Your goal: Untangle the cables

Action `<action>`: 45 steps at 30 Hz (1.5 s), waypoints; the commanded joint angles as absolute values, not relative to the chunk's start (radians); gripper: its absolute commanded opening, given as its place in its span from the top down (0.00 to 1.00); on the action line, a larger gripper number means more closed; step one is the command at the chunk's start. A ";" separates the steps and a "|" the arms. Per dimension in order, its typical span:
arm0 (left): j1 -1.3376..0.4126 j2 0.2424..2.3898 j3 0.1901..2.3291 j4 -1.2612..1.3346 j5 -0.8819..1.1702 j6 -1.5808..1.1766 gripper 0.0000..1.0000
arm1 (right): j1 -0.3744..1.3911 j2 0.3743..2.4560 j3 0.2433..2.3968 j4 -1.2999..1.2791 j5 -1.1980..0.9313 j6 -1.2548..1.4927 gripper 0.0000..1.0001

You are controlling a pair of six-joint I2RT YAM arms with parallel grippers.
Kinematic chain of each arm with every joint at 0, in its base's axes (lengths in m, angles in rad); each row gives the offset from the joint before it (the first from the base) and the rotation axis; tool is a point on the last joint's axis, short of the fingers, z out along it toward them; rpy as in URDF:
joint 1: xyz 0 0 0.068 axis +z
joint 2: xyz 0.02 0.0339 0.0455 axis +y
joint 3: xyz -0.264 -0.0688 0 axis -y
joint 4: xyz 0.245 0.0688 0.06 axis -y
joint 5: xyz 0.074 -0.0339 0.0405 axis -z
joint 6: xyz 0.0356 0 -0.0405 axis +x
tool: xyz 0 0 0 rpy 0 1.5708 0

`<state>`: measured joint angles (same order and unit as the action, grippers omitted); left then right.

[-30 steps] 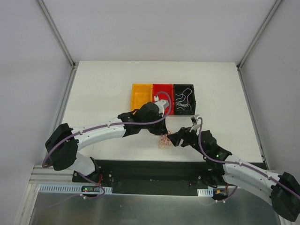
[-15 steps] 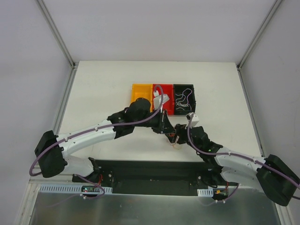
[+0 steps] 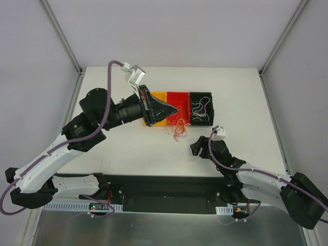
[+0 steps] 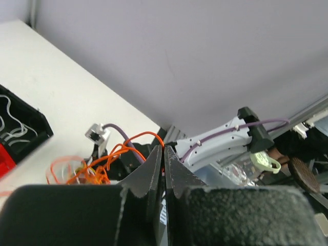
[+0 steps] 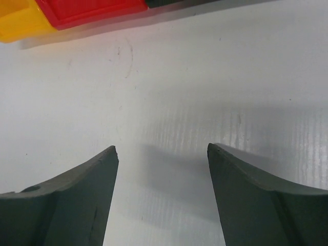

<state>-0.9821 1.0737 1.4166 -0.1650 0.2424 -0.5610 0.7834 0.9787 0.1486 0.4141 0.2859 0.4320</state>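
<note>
- The left gripper [image 3: 174,109] is lifted above the white table [image 3: 113,148], pointing right, its tip over the near edge of the row of bins.
- In the left wrist view its two black fingers [image 4: 154,169] are pressed together, with an orange strand pinched at their tips.
- The tangle of thin, curly orange and red cables [image 3: 177,128] hangs from that pinch, spreading over the table just near of the red plastic bin [image 3: 180,98]. Whether its lowest loops touch the table cannot be told.
- From the left wrist, the tangle [image 4: 105,160] trails away to the left of the fingertips.
- The yellow plastic bin [image 3: 158,96], partly hidden by the left gripper, sits touching the red one's left side. The black plastic bin [image 3: 201,95] sits touching its right side.
- Thin white cables [image 3: 200,108] lie curled inside the black bin.
- The right gripper [image 3: 195,148] sits low over the table, near and right of the tangle and apart from it.
- Its dark fingers [image 5: 87,195] are spread wide, with only bare table between them.
</note>
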 commanded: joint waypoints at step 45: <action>-0.988 0.980 1.420 -0.290 -0.049 -0.551 1.00 | 0.813 1.144 0.224 0.692 0.070 0.400 0.78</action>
<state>-0.9825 1.0992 1.2808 -0.2863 0.0986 -0.6147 0.8257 1.0950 0.2775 0.6426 -0.0998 0.3252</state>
